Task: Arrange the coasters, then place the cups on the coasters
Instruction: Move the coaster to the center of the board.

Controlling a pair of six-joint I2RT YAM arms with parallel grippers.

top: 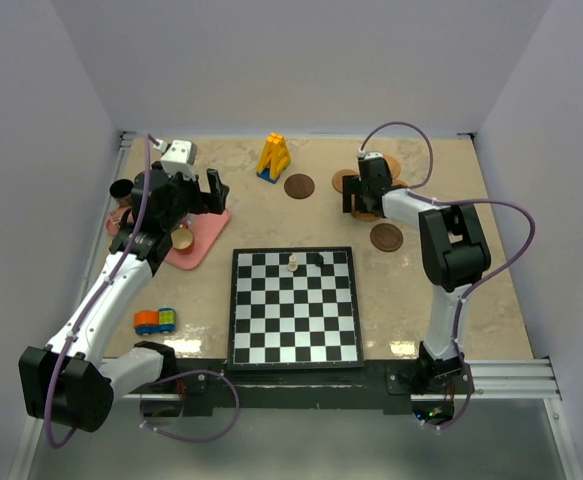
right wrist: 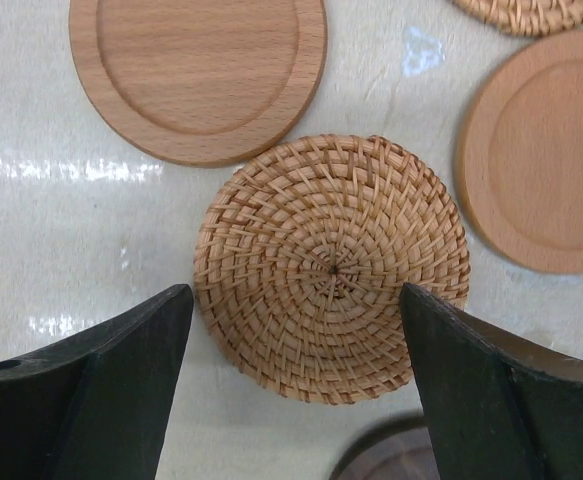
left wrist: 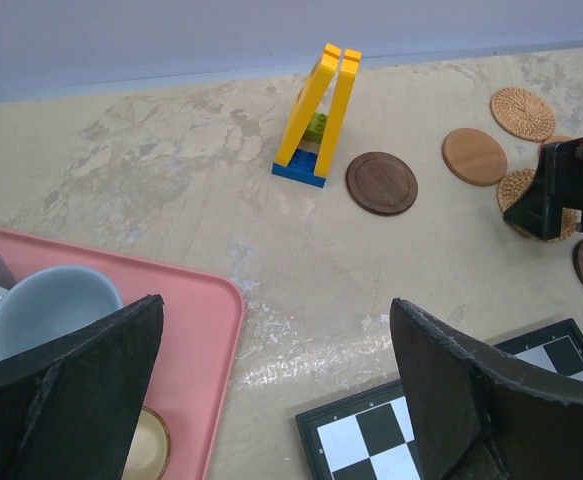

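I see right gripper (right wrist: 296,300) open over woven coaster (right wrist: 331,250); thin disc may slip pinch, shove neighbouring wooden coaster (right wrist: 199,70). Meanwhile left gripper (left wrist: 276,312) open, empty, at pink tray (left wrist: 203,335) edge.

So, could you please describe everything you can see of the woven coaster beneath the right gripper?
The woven coaster is a round, flat disc of tan wicker-like strands spiralling out from a small centre. It looks intact and lies flat on the pale tabletop, close beside one light wooden coaster at upper left and another at right. The right gripper's open fingers flank its lower edge; whether they touch it is unclear.
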